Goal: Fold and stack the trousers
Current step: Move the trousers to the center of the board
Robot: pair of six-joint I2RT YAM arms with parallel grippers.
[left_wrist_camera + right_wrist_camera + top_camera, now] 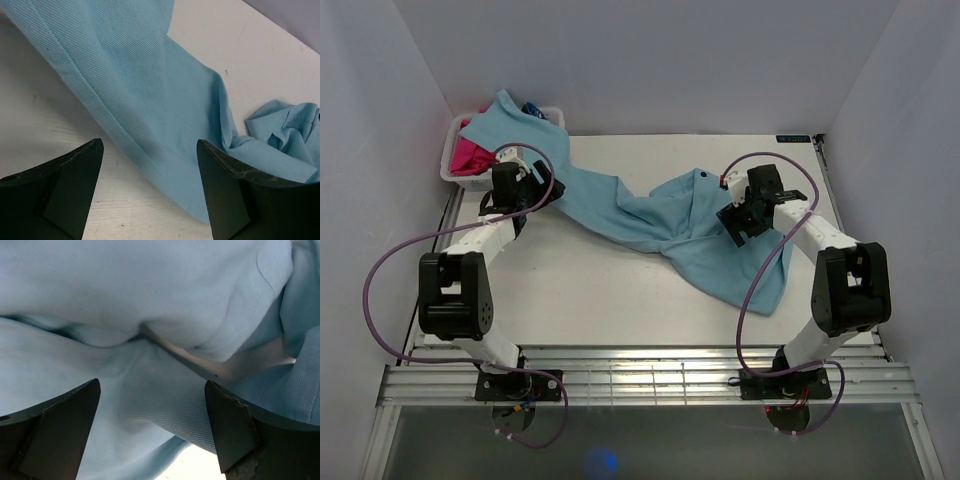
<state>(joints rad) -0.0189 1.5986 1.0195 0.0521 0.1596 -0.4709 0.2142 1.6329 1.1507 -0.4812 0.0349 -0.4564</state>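
My left gripper (149, 150) and right gripper (152, 385) both gape wide, empty; trousers (660, 220) lie just beneath each, crumpled on table (580, 290).

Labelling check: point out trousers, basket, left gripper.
trousers (665, 215), top view, bunched middle of the cloth.
basket (449, 168), top view, left rim.
left gripper (149, 147), left wrist view, midway between fingertips.

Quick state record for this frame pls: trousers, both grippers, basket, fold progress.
garment: light blue trousers, unfolded, sprawled across table
far-left end: draped over white basket
basket contents: pink garment
left gripper: open, over a trouser leg, holding nothing
right gripper: open, over bunched fabric, holding nothing
fold: not started
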